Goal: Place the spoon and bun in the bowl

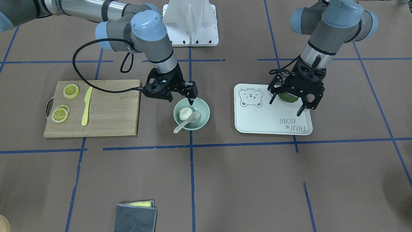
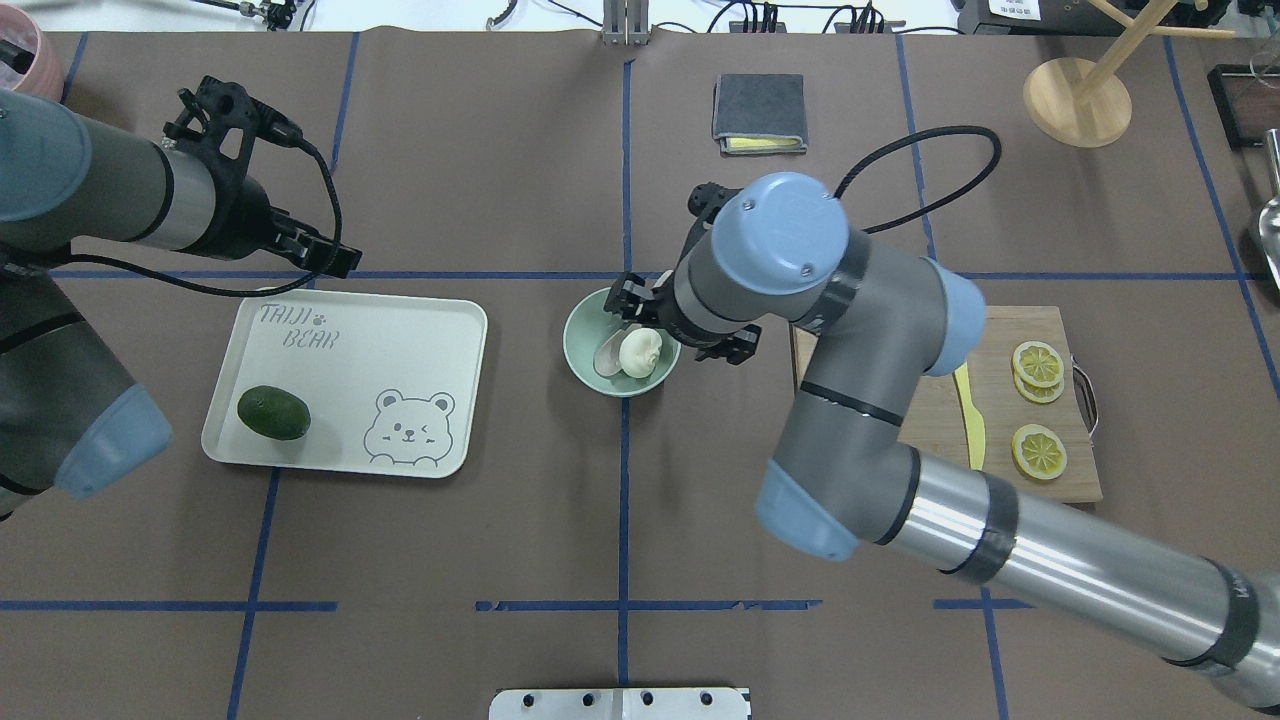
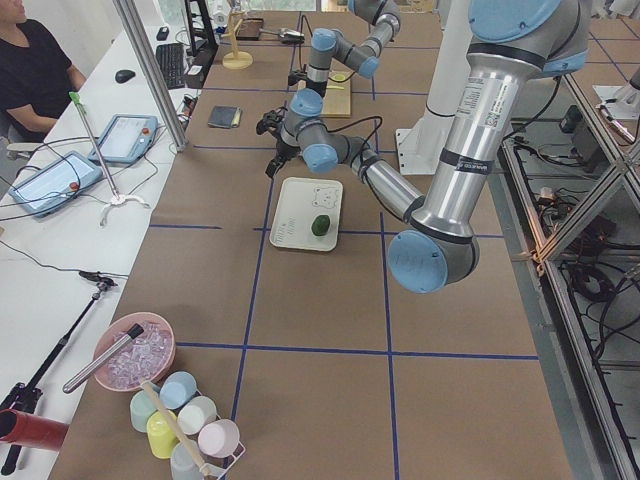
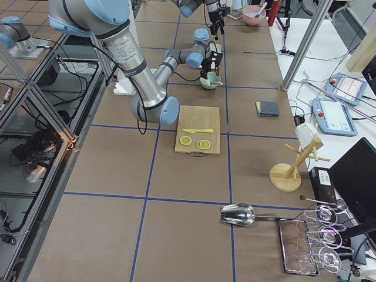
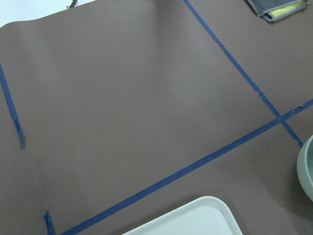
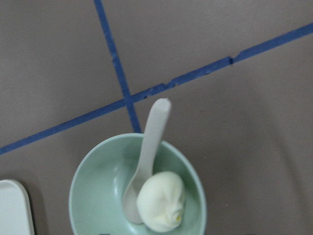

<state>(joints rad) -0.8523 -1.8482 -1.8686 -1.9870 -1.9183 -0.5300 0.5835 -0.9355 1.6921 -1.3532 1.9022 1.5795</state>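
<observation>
While the right gripper (image 1: 180, 100) hangs just above the bowl (image 1: 206, 111) with its claw released and holding nothing, both task things lie inside that bowl. Seen from the front-facing camera, the spoon (image 1: 190, 120) has its scoop near the bowl's middle. Its long axis runs toward 7 o'clock, and the handle crosses the rim so that its tip juts out over the table (image 1: 225, 180). The bun (image 1: 185, 111) sits at the bowl's 10 o'clock side, pleats up, touching the scoop.

The bowl stands on a blue tape line (image 1: 192, 167). A cutting board (image 1: 112, 109) lies near it at 9 o'clock and a tray (image 1: 257, 119) at 3 o'clock. At 6 o'clock brown table runs to a folded grey cloth (image 1: 135, 217), well apart. The left gripper (image 1: 286, 106), fingers spread, hovers by the edge of the tray that holds the green fruit (image 2: 273, 412).
</observation>
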